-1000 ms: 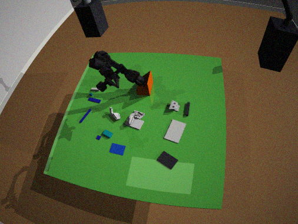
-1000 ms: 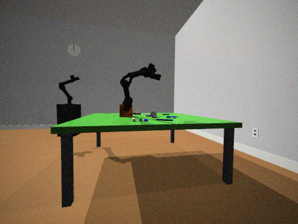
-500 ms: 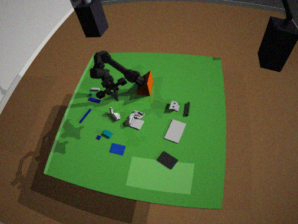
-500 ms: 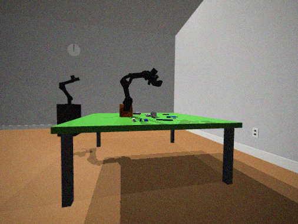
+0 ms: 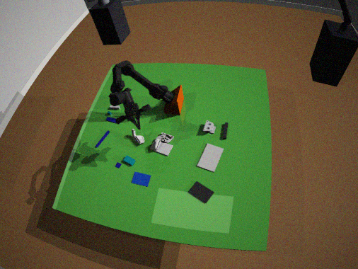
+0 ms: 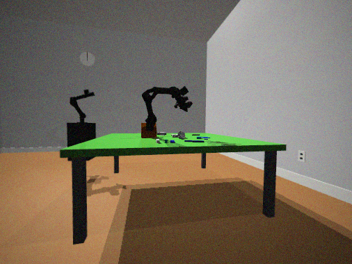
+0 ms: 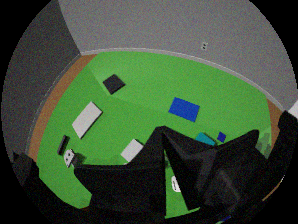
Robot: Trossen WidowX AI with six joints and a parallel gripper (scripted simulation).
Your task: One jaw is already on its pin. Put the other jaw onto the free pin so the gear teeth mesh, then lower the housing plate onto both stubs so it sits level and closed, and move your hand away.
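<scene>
My gripper is shut and empty, high above the table; in the exterior view it points down and to the right. A loose white jaw lies below the gripper in the top view; a white part shows behind the fingers in the wrist view. Right of it stands the white base, with a mounted jaw and pin details too small to tell. The fingers partly hide this assembly in the wrist view. A small light plate with two dark holes, seemingly the housing plate, lies farther right.
A white slab, a black slab and a black bar lie to the right. A blue plate, a teal block and a blue bar lie nearer the left. The orange arm base stands behind.
</scene>
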